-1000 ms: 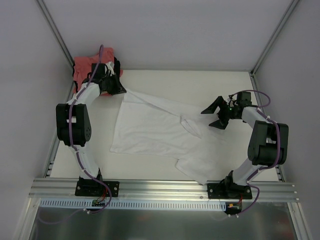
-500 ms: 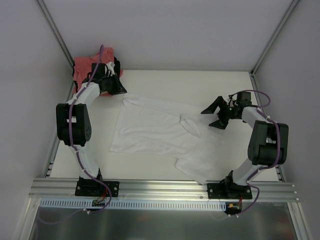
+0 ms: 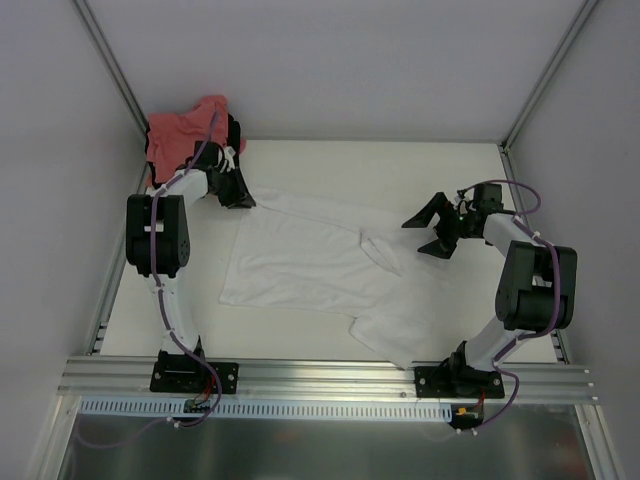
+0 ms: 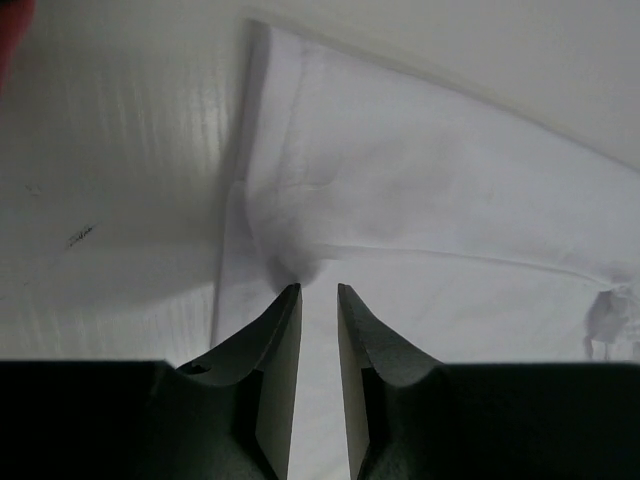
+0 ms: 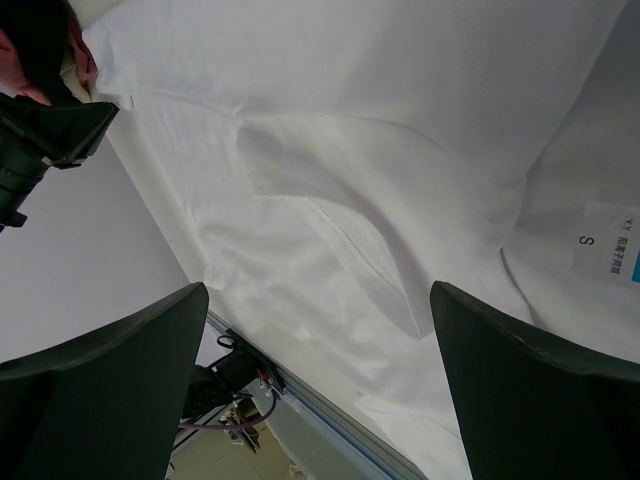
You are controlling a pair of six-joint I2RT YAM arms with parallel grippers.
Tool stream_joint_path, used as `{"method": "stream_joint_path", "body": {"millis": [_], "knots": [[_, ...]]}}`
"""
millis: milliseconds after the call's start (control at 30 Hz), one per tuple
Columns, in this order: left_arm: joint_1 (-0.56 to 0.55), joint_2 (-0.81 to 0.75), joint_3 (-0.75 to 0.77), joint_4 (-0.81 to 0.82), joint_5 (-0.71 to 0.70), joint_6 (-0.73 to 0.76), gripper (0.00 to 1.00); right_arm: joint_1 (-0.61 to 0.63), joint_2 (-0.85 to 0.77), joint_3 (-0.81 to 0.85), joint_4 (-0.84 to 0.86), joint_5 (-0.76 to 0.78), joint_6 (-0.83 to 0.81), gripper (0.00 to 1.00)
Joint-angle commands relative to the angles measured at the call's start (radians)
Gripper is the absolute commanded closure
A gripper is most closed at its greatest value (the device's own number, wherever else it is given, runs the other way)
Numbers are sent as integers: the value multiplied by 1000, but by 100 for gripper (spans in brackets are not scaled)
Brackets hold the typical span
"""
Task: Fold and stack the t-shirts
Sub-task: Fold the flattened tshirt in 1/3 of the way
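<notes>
The white shirt (image 3: 320, 265) lies spread mid-frame, soft and limp; I would pinch it at a hem corner. My left gripper (image 3: 243, 196) is barely parted at its upper-left corner, holding nothing; the right gripper (image 3: 412, 238) stands wide.

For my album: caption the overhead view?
A white t-shirt spread between the left gripper and the wide-open right gripper; salmon-pink shirt bunched behind.

Spread t-shirt (image 3: 300, 262) lies on the table (image 3: 400, 165), bunched t-shirt (image 3: 180, 130) at its far-left corner.
</notes>
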Motion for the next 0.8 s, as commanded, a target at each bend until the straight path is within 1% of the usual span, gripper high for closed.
{"method": "stream_joint_path", "body": {"millis": [0,100,200,267,333,367,400,567,767], "knots": [[4,18,-2,-12,-16,4,78,-10,-2,23,-3,-21,-19,0],[4,20,-13,-2,-29,3,76,-11,1,23,-5,-19,-19,1],[4,10,-7,-7,-58,14,71,-11,2,25,-3,-21,-19,0],[4,0,-10,-7,-75,16,64,-11,5,23,-3,-19,-21,1],[4,-26,-22,4,-91,17,62,-11,7,22,-2,-19,-21,1],[4,-37,-30,8,-101,16,56,-11,8,20,0,-19,-19,1],[4,-63,-48,28,-107,16,54,-11,8,20,1,-19,-19,1],[4,-118,-57,44,-153,34,54,-11,13,23,3,-21,-18,1],[4,-138,-24,25,-144,33,54,-11,17,23,6,-21,-16,0]]}}
